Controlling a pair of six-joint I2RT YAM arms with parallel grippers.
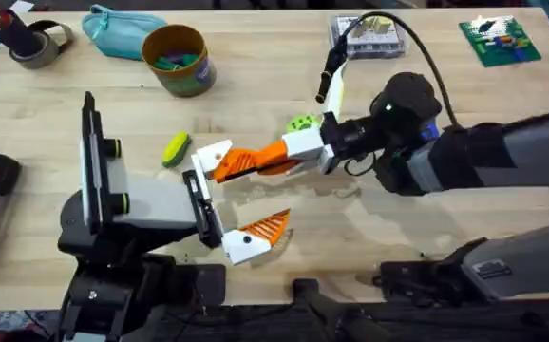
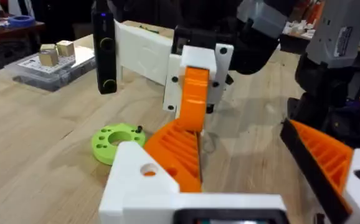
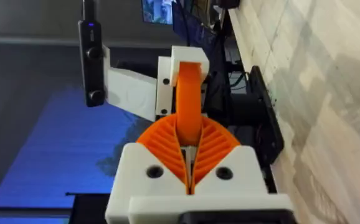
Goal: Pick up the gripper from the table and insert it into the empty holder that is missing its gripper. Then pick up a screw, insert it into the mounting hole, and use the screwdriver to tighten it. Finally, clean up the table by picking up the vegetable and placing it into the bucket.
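Counting two grippers [image 1: 246, 204] [image 1: 255, 163]

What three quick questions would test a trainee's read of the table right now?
1. True or false: the vegetable is already in the bucket.
2. What is the right gripper shut on? A) the vegetable B) the orange-and-white gripper piece at the left arm's wrist C) the bucket's rim
3. Fill in: the jaws of the left gripper stand ___.

Key: 1 false, it lies on the table beside the left arm; 2 B; 3 open.
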